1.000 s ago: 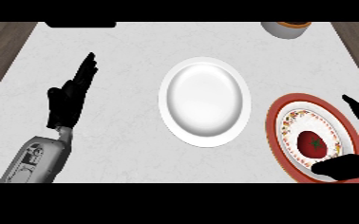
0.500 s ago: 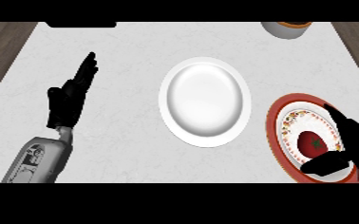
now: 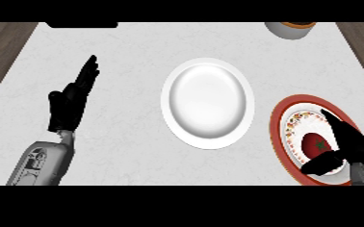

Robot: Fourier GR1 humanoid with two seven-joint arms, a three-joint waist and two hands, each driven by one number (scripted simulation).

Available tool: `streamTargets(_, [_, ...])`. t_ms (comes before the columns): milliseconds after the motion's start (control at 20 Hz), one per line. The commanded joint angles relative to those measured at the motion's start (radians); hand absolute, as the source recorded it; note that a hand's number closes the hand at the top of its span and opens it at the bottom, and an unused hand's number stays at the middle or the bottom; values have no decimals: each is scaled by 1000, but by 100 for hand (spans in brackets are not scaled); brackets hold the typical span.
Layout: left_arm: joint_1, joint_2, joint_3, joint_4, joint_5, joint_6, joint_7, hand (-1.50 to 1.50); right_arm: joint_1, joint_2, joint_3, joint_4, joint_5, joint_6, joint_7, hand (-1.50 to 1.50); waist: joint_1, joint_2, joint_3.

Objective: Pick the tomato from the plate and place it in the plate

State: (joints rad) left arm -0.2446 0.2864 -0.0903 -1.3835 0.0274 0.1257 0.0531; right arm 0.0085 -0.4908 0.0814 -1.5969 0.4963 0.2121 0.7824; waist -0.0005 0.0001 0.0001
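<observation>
You are looking at a kitchen: a pale stone-look counter [image 3: 128,43] with wood at its far corners carries a white plate [image 3: 207,103], a red-rimmed patterned plate [image 3: 283,125] and a bowl [image 3: 290,29].

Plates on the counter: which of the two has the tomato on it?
The red-rimmed plate at the view's right holds the tomato, with the right hand around it. The plain white plate in the middle holds nothing.

A grey bowl [image 3: 290,29] sits at the white counter's [image 3: 128,139] far right edge, partly cut off.
</observation>
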Motion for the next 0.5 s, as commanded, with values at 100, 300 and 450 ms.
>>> streamTargets(100, [9,-2,69,14,-4,-64,-23,0,38,21,-61,61,44,15,-120,-150,-1,0,0])
streamTargets(300, [15,-26,48,-32,-28,-47,13,0,15,1,-81,123,120,-62,-220,150,0,0,0])
streamTargets(450, [-28,-51,49,4,-66,-38,27,0,-76,88,-41,177,191,-97,-171,150,1,1,0])
